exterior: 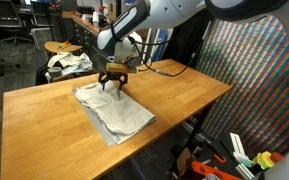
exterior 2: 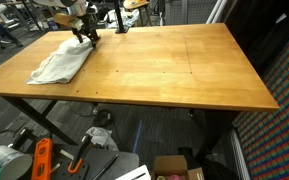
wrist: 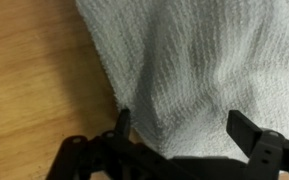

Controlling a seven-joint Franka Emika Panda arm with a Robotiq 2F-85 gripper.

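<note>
Wooden worktop [exterior: 179,90] fills both exterior views, and a pale grey towel [exterior: 114,112] lies spread and rumpled near one of its ends. End effector [wrist: 181,128] hangs over the towel's edge with jaws wide apart, gripping nothing. Can't tell if the fingertips touch cloth.

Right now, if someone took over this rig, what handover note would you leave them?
Tool: open, holding nothing, poised low over one end of the towel. In the wrist view one finger is at the towel's edge and the other is over the cloth. I cannot tell whether they touch it.
Towel: spread out and rumpled near one end of the table, in both exterior views.
Done: tool is in place at the towel.
Left: no grip yet, and the towel is not lifted. Closing on the cloth looks like the likely next step.
</note>
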